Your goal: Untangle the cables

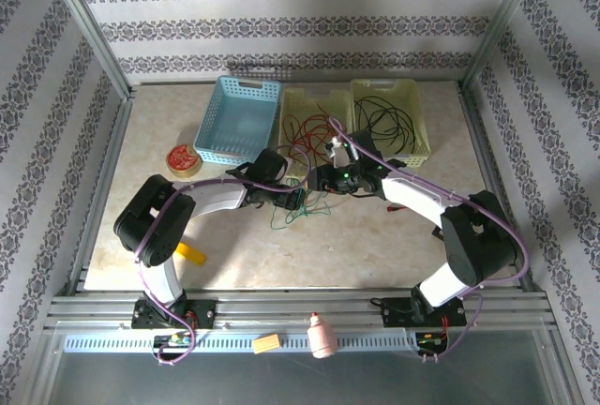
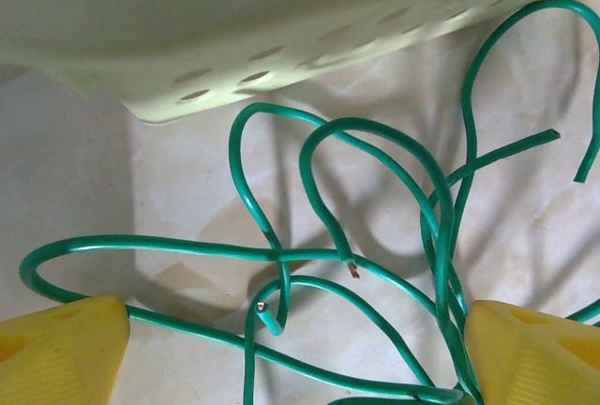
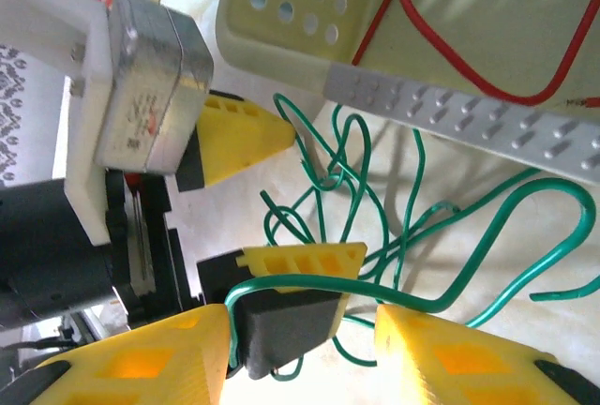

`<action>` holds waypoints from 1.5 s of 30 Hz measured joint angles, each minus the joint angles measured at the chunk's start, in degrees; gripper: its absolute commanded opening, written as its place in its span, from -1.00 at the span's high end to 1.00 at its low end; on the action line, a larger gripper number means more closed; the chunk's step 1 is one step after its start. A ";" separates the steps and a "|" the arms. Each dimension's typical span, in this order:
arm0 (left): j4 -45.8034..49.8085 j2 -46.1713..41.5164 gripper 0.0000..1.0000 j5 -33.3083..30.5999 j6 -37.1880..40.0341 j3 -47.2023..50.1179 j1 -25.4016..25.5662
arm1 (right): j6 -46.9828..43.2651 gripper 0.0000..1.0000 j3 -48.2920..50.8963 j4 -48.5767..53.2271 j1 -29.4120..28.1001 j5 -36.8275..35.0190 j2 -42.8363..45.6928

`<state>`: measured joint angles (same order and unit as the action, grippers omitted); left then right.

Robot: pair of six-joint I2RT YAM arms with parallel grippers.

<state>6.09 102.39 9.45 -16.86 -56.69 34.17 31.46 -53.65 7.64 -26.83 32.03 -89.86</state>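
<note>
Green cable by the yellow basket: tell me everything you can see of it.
The green cable is thin, glossy, plastic-sheathed wire with two cut ends baring copper. It lies slack in overlapping loops on the pale tabletop, just before the pale yellow basket. Strands pass between the open left fingers, and one runs across between the right fingers, which stand apart.

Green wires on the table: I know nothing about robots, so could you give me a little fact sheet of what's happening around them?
Green wires: loose tangle on the table, just in front of the middle basket
Left claw: wide open, green loops lying between its fingers
Right claw: jaws parted, one green wire crossing the gap
Middle basket: holds red wires
Right basket: holds black wires
Blue basket: left of the other two
</note>
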 measured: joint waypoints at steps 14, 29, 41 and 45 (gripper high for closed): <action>0.15 -1.27 -0.84 -0.46 0.48 2.12 0.02 | 3.15 0.08 -1.38 -3.54 0.74 0.00 -0.35; -0.07 -1.31 -0.84 -1.16 1.40 2.58 0.35 | -0.11 0.05 -0.07 4.02 1.25 -5.46 7.52; -0.07 -1.44 -0.84 -1.31 1.66 2.71 0.39 | -2.75 0.14 2.23 4.96 1.20 -5.44 -0.35; -0.04 -1.44 -0.84 -1.31 1.68 2.71 0.39 | -3.34 0.19 1.79 4.83 1.20 -4.98 -4.13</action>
<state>6.04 100.95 8.14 -15.18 -53.98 34.57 28.12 -51.86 12.47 -25.63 27.05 -94.00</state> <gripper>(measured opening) 0.919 0.413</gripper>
